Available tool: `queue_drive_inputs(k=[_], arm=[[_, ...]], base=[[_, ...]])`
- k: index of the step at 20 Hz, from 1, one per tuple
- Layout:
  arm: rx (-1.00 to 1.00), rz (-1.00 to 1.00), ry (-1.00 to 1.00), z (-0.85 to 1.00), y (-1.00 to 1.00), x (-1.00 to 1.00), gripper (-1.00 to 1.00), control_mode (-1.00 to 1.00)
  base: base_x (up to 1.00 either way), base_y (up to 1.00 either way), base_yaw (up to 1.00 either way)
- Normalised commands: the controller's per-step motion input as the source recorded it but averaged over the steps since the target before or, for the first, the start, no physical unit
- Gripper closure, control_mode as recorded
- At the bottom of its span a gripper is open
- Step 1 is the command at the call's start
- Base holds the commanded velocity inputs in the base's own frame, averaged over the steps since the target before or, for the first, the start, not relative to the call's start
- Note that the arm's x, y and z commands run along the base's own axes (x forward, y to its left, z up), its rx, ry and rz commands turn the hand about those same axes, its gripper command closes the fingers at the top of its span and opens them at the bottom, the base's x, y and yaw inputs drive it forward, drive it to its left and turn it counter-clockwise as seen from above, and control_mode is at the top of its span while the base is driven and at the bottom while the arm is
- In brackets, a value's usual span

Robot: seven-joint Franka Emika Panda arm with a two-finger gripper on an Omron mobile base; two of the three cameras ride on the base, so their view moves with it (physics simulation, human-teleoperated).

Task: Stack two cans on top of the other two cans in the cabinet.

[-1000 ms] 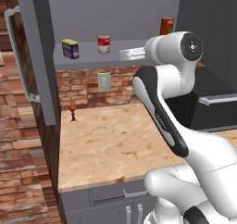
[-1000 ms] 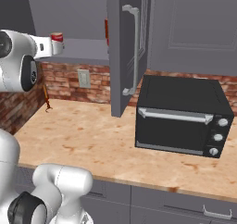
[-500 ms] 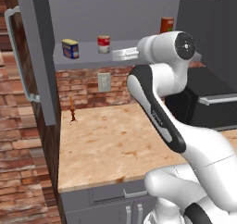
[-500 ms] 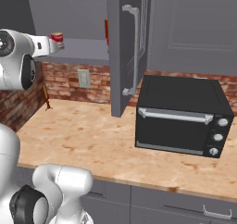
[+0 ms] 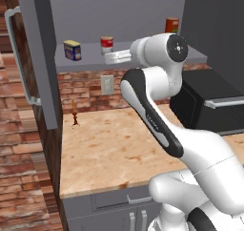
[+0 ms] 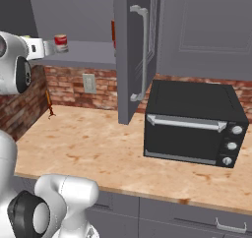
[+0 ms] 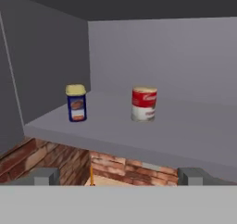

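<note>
Pincer [image 7: 118, 176] jaws stand spread to their widest with nothing between them, so you are carrying nothing; it hovers level with the front lip of the flat grey shelf [image 7: 152, 142] of the large grey wall cabinet [image 5: 40, 58], which looks like a lining-up pose for reaching in. Take the small red-and-white banded can [image 7: 144, 103] as your landmark: it stands upright in the middle of that shelf, almost dead ahead of the open jaws. To its left in the hand view, well apart, the squat blue can with the yellow label [image 7: 76, 102] stands upright near the cabinet's side wall. Far to the other side of the banded can, in the left base view, the orange-red can [image 5: 172, 25] stands at the shelf's far end, partly behind the arm. The orange-red can is already stacked on another can, and you can make out one banded can. Below on the tabletop [image 6: 98, 143], a black toaster oven [image 6: 194, 124] sits clear of your reach.
</note>
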Motion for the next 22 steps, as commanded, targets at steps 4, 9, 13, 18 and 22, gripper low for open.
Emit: queue_drive_inputs(k=[4, 9, 13, 18, 22], arm=[[0.0, 0.11, 0.0, -0.08, 0.29, 0.0, -1.0, -1.0], [0.03, 0.15, 0.0, -0.01, 0.23, 0.0, -1.0, -1.0], [0.02, 0.15, 0.0, 0.0, 0.14, 0.0, -1.0, -1.0], [0.0, 0.07, 0.0, -0.03, 0.16, 0.0, -1.0, -1.0], [0.0, 0.05, -0.03, -0.09, 0.21, 0.0, -1.0, -1.0]], base=[[0.0, 0.0, 0.0], [0.0, 0.0, 0.0], [0.0, 0.0, 0.0], [0.0, 0.0, 0.0], [0.0, 0.0, 0.0]])
